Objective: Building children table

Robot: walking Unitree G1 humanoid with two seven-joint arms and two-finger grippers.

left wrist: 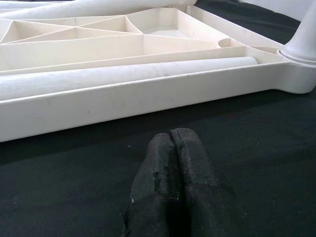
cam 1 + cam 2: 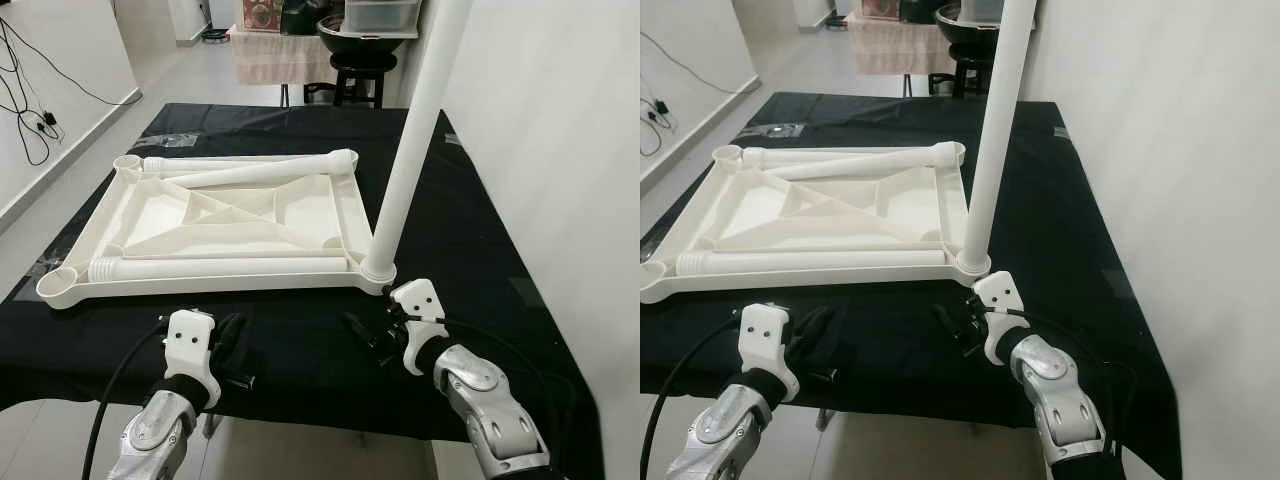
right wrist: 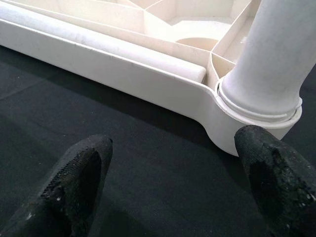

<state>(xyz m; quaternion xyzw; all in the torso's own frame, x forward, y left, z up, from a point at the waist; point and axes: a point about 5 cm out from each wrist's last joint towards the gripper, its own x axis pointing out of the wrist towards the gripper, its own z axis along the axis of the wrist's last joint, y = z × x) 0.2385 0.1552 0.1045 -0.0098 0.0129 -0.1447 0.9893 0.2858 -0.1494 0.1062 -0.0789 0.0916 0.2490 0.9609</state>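
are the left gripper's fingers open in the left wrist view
No, the left gripper has its two black fingers pressed together over the black cloth, short of the white plastic tabletop frame.

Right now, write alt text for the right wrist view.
The open right hand hovers over black cloth, facing the corner of the white tabletop where one leg stands upright in its socket. A loose leg lies inside the tabletop along its rim.
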